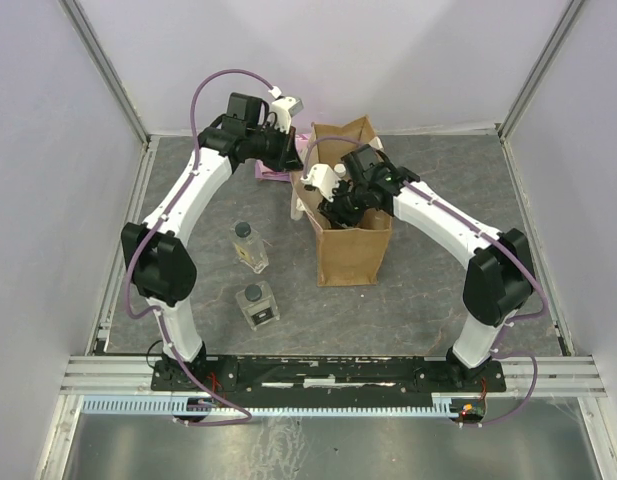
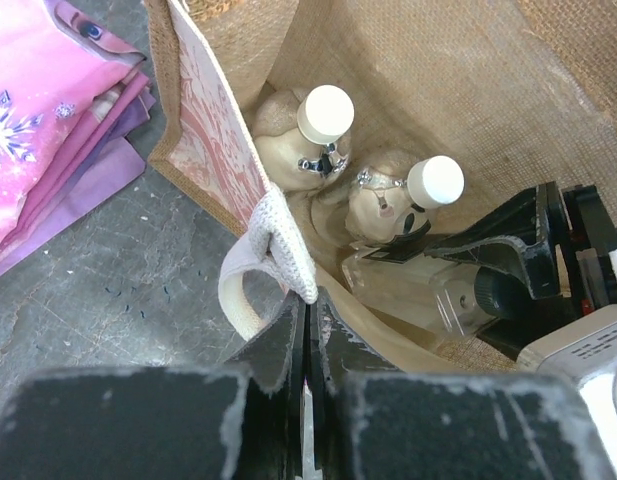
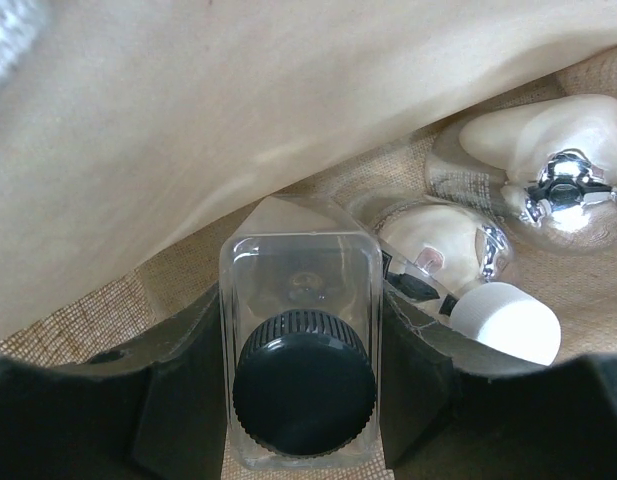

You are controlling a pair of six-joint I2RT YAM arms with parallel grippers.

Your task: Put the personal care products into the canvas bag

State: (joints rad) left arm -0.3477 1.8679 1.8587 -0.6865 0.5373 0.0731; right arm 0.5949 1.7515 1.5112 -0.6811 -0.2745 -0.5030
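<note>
Right claw (image 3: pixel 300 425), inside bag (image 1: pixel 353 255) at centre frame, grips square dark-capped bottle (image 3: pixel 300 300). Left claw (image 2: pixel 306 325) pinched shut on bag rim, beside pale handle (image 2: pixel 250 275).

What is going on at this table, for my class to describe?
The left gripper is pinched shut on the rim of the canvas bag. The right gripper is down inside the bag, holding a square clear bottle with a black cap. Two round white-capped bottles already lie inside; two dark-capped bottles stand on the table.

Flat pink packet (image 2: pixel 50 120) on grey table (image 1: pixel 418 300)
</note>
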